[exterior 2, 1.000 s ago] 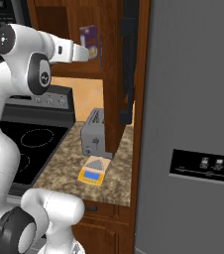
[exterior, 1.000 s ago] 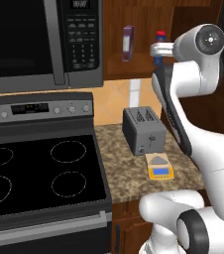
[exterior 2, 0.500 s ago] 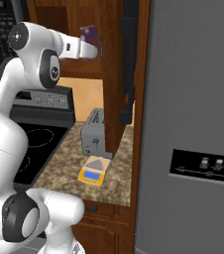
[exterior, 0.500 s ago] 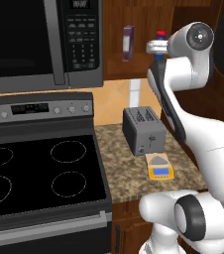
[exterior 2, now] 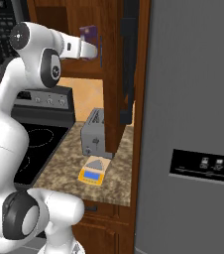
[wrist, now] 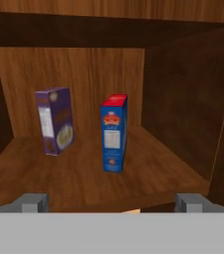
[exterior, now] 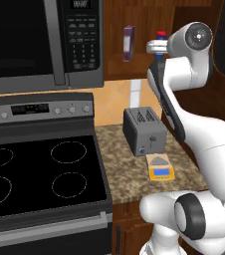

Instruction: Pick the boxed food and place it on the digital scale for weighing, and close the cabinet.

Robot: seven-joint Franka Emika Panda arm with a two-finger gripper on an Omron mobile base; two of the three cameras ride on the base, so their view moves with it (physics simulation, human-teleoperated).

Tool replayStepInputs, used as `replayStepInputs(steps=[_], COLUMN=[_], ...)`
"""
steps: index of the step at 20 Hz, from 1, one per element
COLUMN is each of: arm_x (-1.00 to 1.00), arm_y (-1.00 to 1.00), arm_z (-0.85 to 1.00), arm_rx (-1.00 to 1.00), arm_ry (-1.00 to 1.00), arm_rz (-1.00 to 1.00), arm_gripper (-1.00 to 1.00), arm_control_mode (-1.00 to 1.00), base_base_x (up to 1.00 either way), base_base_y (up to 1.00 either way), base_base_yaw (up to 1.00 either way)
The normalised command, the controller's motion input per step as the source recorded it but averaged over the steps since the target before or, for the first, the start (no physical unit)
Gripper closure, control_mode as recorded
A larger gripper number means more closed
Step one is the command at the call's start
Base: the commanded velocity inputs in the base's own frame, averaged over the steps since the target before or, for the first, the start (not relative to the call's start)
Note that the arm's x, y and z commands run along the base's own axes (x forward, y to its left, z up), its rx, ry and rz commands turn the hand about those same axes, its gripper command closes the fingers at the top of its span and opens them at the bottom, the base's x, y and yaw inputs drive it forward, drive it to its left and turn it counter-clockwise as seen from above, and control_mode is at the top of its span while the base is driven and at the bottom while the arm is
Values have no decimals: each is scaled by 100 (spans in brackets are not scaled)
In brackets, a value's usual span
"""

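The blue box (wrist: 114, 133) stands upright on the shelf inside the open cabinet (wrist: 183, 99), right in the middle of the hand view, so the arm looks lined up to reach straight in for it. A purple box (wrist: 55, 120) stands to its left, a little apart, which leaves room for a finger on each side of the blue one. The claw (wrist: 112, 202) is open and holds nothing; its two fingertips (wrist: 32, 202) sit wide apart at the front edge of the shelf, not yet around the box. In the left base view the arm is lifted high, and the hand points into the cabinet. Down below, the small yellow scale (exterior: 161, 169) lies flat on the desk (exterior: 119, 169), just in front of the grey toaster (exterior: 143, 131), with its plate bare and ready. The cabinet door (exterior 2: 130, 59) hangs open, so closing it is likely the last job.
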Motion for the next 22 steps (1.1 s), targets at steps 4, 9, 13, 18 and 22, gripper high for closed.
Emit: replayStepInputs(steps=[4,9,13,18,22], arm_x=[3,22,11,10,18], arm_y=[0,0,-1,-3,-4], arm_z=[0,0,0,0,-6], arm_rx=[0,0,0,0,0], arm_ry=[0,0,0,0,1], arm_rz=[-1,-1,0,0,0], arm_gripper=[-100,-100,-100,-100,-100], arm_control_mode=[-100,-100,-100,-100,-100], base_base_x=[0,0,0,0,0], base_base_y=[0,0,0,0,0], base_base_yaw=[0,0,0,0,0])
